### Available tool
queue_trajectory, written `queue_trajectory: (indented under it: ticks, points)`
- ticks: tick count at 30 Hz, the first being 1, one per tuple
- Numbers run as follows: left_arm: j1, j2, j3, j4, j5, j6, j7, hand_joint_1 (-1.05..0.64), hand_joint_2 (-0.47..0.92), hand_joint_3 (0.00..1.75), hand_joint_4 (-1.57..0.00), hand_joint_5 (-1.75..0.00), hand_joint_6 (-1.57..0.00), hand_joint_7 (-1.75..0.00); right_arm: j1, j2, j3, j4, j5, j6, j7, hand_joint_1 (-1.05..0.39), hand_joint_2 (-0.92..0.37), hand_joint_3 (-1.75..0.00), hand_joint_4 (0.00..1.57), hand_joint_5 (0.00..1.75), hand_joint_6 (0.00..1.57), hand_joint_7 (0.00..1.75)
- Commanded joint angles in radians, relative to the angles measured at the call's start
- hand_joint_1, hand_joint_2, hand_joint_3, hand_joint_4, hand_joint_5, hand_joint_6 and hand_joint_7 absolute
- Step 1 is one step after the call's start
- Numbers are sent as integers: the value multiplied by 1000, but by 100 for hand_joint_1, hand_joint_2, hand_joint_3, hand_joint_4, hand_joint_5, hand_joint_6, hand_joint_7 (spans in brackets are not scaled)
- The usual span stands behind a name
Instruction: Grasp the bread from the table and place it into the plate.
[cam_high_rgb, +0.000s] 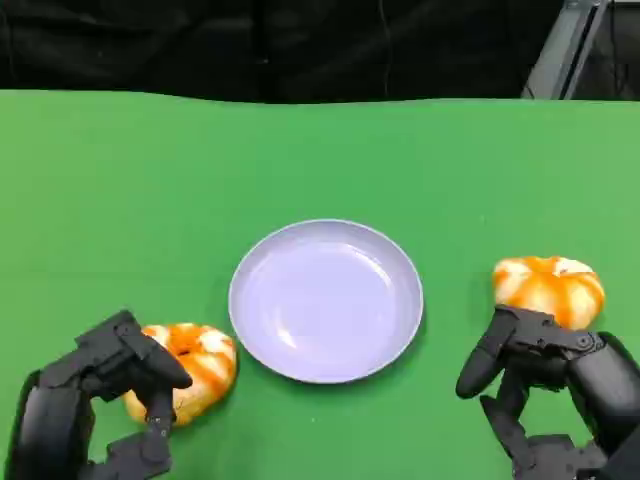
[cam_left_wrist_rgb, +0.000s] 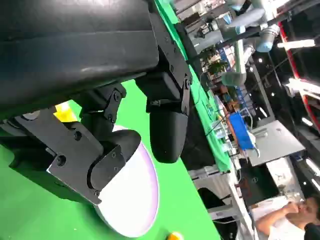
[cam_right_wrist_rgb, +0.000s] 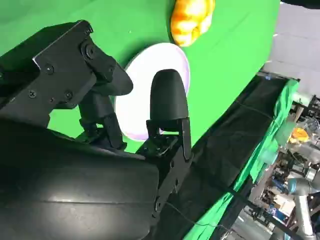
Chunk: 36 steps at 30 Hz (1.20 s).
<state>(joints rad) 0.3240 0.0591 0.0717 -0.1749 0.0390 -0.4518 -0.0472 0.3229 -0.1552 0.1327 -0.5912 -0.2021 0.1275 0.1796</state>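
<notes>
I see a flat surface (cam_high_rgb: 120, 170) covered in smooth, matte green cloth, its far edge meeting a dark black backdrop (cam_high_rgb: 300, 45). A grey metal strut (cam_high_rgb: 560, 50) leans at the far right corner. My left wrist view looks past the cloth to a cluttered workshop with a pale robot arm (cam_left_wrist_rgb: 240, 45), a blue box (cam_left_wrist_rgb: 240, 131) and a person (cam_left_wrist_rgb: 295, 215) seated at the room's edge.

Near the middle of the surface, a little toward the near edge, sits a round, shallow plate (cam_high_rgb: 326, 300), pale lilac and glossy, with soft reflections on its inner slope.

There are two breads, both ring-shaped, puffy, streaked orange and cream with a glazed sheen. One bread (cam_high_rgb: 190, 368) lies near the near left corner, just beside the plate's rim. My left hand (cam_high_rgb: 105, 400), hard black plastic with visible screws, has its fingers (cam_high_rgb: 160, 365) curled over that bread's near side; they do not clamp it. The other bread (cam_high_rgb: 550, 285) lies toward the right edge, apart from the plate. My right hand (cam_high_rgb: 545, 380) sits just on its near side, fingers (cam_high_rgb: 480, 365) curled and holding nothing.
</notes>
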Motion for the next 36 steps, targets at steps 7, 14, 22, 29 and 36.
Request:
queue_trajectory:
  ticks: [7, 14, 22, 29, 36]
  points:
    - [0, 10, 8, -10, -4, 8, 0, 2, 47, 126, -80, -168, -75, -149, -10, -11, -7, 6, 8, -10, 2, 7, -43, -119, 77, 163, 70, 139]
    - [-7, 9, 10, 3, -2, -6, 3, 2, 45, 127, -81, -168, -76, -150, -12, -11, -7, 5, 4, 4, 1, 5, -41, -120, 77, 160, 70, 137]
    - [-13, 16, 16, 24, 58, -58, 24, -2, 52, 111, -74, -136, -75, -115, -8, -9, -5, -5, -5, 11, -2, 6, -42, -119, 78, 160, 70, 137]
    - [-15, 35, 30, 23, 244, -25, 95, -25, 89, 11, -48, -102, -71, -28, -10, -10, -2, -10, -7, 20, -1, 7, -43, -119, 77, 159, 71, 137]
    - [6, 73, 22, -36, 450, 73, 138, -43, 87, 0, -32, -76, -49, -1, -9, -8, 3, -13, -11, 21, -4, 6, -42, -120, 78, 160, 71, 137]
